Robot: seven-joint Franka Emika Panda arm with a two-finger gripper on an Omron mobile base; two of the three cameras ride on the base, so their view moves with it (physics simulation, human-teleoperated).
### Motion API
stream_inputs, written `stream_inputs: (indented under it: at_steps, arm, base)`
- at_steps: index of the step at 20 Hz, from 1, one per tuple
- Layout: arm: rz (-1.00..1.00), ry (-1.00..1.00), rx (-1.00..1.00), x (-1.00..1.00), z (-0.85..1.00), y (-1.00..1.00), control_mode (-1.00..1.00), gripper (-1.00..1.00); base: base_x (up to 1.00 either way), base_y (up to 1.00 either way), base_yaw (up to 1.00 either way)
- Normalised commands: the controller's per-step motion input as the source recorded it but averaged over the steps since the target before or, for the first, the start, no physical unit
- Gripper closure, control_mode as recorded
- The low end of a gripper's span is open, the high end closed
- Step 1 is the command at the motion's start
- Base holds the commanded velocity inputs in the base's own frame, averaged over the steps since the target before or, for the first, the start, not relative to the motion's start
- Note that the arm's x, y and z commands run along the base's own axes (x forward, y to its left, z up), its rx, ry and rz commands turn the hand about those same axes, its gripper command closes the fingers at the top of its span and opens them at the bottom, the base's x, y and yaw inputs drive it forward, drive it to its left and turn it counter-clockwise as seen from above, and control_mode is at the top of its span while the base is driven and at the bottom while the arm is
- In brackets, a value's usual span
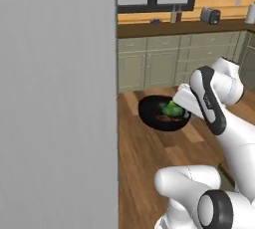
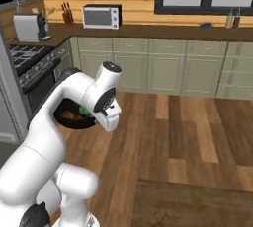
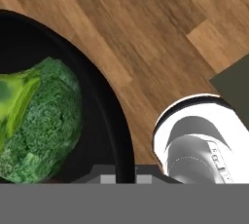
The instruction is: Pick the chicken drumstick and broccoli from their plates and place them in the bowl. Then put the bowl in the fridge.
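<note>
While the white arm reaches forward over the wooden floor (image 2: 163,137), its gripper (image 1: 185,106) holds the bowl (image 1: 152,115) by the near rim, the jaws narrowed tight on that black rim, as the hand view shows the rim running down between the finger tips. Held this way, the bowl hangs in the air above the floor planks, not resting on any surface. Inside it lies the broccoli (image 3: 41,121), bright green and bumpy, against the side nearest the gripper, and beside it on the bowl's bottom lies the chicken drumstick (image 1: 167,118), reddish-brown and partly hidden by the floret. Just left of the bowl in the left base view stands a tall light-grey panel (image 1: 57,98), which appears to be the fridge side or door; I cannot tell which. Farther off, green cabinets (image 2: 163,68) run along the wall under a dark counter (image 2: 163,32), where a microwave (image 2: 101,16) and a toaster (image 1: 211,15) sit near the back edge.
</note>
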Motion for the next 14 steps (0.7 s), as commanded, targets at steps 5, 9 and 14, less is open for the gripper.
stream_inputs:
  at_steps: [5,9,14]
  arm:
    - [0.00,0.00,0.00,0.00,0.00,0.00,1.00,1.00]
    - [0.00,0.00,0.00,0.00,0.00,0.00,1.00,1.00]
    - [0.00,0.00,0.00,0.00,0.00,0.00,1.00,1.00]
  base:
    - [-0.43,-0.13,0.48]
    - [0.48,-0.07,0.53]
    - [0.47,-0.14,0.44]
